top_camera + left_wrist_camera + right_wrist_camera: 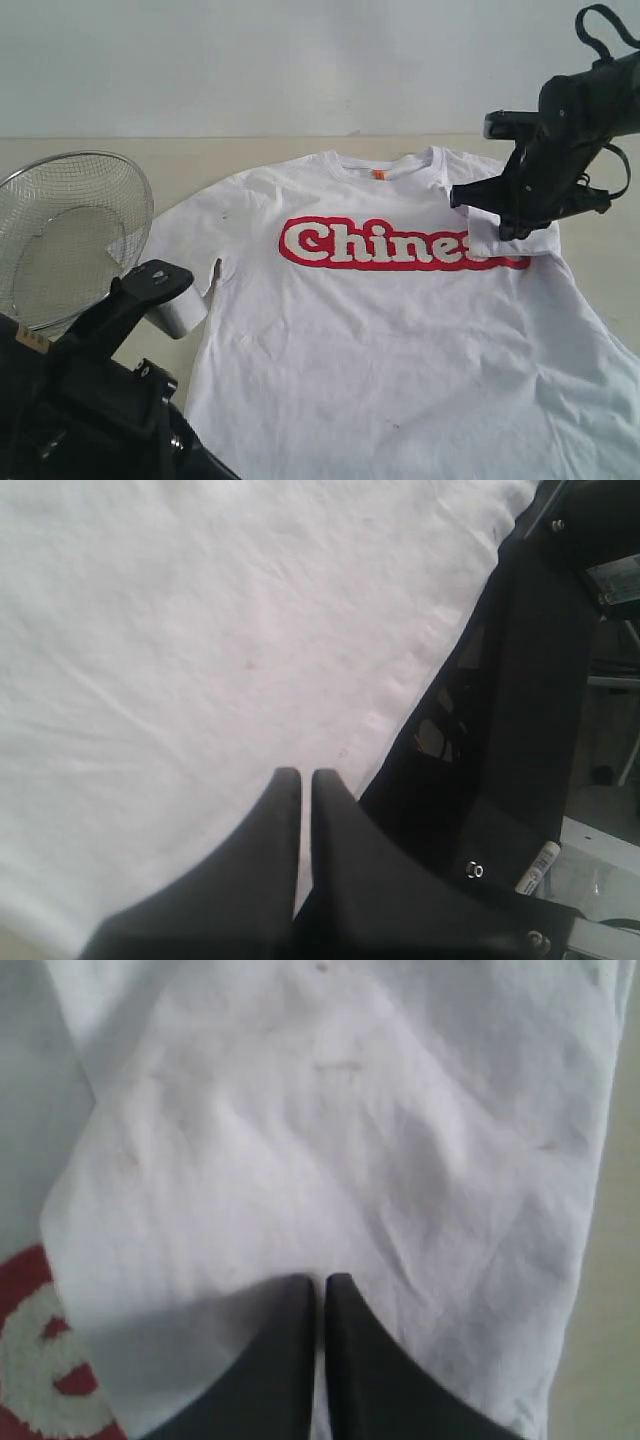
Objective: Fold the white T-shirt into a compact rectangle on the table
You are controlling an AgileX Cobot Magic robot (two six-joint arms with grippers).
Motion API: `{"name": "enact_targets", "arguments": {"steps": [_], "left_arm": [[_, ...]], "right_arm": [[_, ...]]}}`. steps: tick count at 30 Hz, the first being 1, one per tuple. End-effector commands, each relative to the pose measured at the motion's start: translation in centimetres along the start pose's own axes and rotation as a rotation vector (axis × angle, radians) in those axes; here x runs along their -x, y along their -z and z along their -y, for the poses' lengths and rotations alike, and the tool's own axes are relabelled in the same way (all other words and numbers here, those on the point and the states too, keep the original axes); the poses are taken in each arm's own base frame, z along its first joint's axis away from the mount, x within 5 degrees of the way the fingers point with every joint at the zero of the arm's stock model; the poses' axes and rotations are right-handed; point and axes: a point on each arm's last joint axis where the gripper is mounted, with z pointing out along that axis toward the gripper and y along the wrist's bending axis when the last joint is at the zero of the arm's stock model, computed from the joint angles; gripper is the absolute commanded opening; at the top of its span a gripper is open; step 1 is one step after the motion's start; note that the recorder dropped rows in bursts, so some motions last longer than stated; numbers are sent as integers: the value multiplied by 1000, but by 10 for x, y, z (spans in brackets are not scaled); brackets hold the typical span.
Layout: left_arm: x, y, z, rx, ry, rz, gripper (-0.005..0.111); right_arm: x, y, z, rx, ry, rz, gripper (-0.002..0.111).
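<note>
One white T-shirt lies spread on the counter beside one wire-mesh basket. Two grippers: the right gripper has its jaws grasping a sleeve, and the left gripper has its jaws shut and empty above the cloth.

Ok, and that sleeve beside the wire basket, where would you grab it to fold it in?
Probably pinch the sleeve of the white T-shirt at its cuff edge, coming down from the basket side. The cloth lies flat on the table, so only that free outer edge offers a lip to nip and pull across.

The white T-shirt is cut off at its hem
</note>
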Motion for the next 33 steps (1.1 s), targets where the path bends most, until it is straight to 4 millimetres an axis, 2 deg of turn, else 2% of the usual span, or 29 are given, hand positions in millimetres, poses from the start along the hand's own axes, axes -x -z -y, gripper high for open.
{"name": "enact_targets", "arguments": {"steps": [1, 10, 14, 20, 24, 28, 33], "left_arm": [[-2, 1, 1, -11, -5, -5, 5], [-2, 1, 2, -14, 0, -3, 5], [-2, 1, 2, -14, 0, -3, 5], [-2, 1, 2, -16, 0, -4, 5], [-2, 1, 2, -17, 0, -6, 5], [-2, 1, 2, -17, 0, -6, 5], [-2, 1, 2, -18, 0, -8, 5]], "right_arm": [[-7, 3, 3, -19, 60, -70, 0], [-21, 6, 5, -31, 154, -213, 0], [-10, 29, -2, 49, 130, -104, 0], [27, 67, -2, 71, 89, 79, 0], [38, 57, -4, 67, 87, 55, 0], [35, 31, -5, 58, 86, -8, 0], [31, 9, -8, 82, 55, -31, 0]]}}
